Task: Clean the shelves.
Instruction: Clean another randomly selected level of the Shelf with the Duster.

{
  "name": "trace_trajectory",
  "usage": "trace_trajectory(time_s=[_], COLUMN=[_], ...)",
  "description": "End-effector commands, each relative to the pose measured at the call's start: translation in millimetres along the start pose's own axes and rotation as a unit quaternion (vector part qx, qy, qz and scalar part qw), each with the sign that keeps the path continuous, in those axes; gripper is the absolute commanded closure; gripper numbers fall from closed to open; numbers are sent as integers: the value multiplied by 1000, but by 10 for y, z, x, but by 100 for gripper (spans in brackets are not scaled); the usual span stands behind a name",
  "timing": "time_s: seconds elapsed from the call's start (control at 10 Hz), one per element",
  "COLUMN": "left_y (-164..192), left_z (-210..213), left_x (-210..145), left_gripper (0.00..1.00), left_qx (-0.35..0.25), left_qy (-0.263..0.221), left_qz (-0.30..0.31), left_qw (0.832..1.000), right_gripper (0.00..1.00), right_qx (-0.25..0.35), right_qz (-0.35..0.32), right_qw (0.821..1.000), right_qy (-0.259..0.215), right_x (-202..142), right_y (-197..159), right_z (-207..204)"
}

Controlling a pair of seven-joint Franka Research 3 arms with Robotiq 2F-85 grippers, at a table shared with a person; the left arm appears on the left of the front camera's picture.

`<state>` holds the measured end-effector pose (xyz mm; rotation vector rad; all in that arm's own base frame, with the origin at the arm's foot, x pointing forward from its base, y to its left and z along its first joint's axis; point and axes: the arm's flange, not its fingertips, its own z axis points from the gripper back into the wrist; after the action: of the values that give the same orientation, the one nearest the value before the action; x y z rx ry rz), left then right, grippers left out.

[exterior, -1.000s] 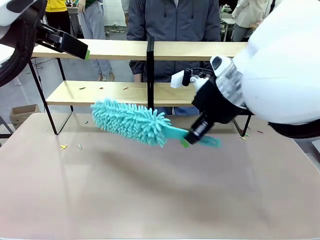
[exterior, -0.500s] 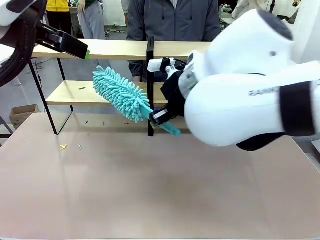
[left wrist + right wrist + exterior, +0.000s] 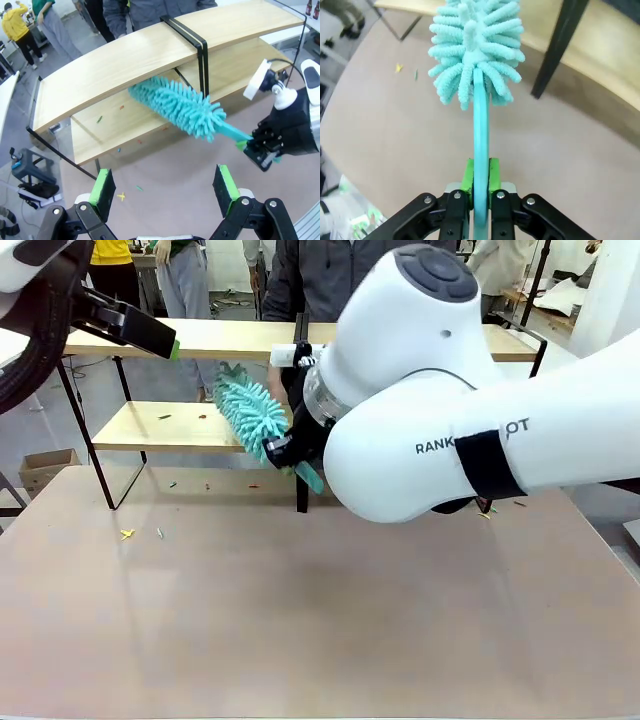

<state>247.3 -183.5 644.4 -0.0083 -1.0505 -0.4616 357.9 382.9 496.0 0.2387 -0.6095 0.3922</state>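
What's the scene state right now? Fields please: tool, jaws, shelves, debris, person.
tool: teal fluffy duster, head between the two boards, left of the centre post
right jaws: shut on the duster's handle
left jaws: open, empty, up by the top board's left end
shelves: two wooden boards, black frame
debris: small coloured bits on the lower board, more on the table
person: standing behind the shelves

Beige table (image 3: 300, 640), cardboard box (image 3: 45, 468) on floor, person in grey jacket (image 3: 315, 280) behind
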Motion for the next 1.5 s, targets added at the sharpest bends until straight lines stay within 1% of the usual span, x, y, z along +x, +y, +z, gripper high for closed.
trace_trajectory(time_s=[0.0, 0.2, 0.3, 0.6, 0.7, 1.0, 1.2, 1.4], left_y=[6, 6, 6, 6, 6, 6, 6, 6], left_z=[8, 8, 8, 8, 8, 8, 8, 8], left_x=[-3, -3, -3, -3, -3, -3, -3, -3], left_gripper=[0, 0, 0, 0, 0, 0, 0, 0], left_qx=[2, 2, 2, 2, 2, 2, 2, 2], left_qy=[-1, -1, -1, -1, -1, -1, -1, -1], left_qz=[0, 0, 0, 0, 0, 0, 0, 0], left_qw=[1000, 1000, 1000, 1000, 1000, 1000, 1000, 1000], right_gripper=[88, 88, 88, 88, 88, 88, 88, 88], right_qx=[-83, -112, -118, -111, -108, -68, -50, -43], right_qz=[-30, -44, -45, -49, -49, -53, -54, -53], right_qw=[996, 993, 992, 993, 993, 995, 996, 996], right_qy=[-27, -7, -5, -4, 4, 43, 50, 50], right_x=[201, 292, 355, 431, 434, 399, 387, 410], right_y=[285, 316, 322, 317, 324, 321, 289, 246], right_z=[-150, -290, -375, -624, -705, -856, -855, -812])
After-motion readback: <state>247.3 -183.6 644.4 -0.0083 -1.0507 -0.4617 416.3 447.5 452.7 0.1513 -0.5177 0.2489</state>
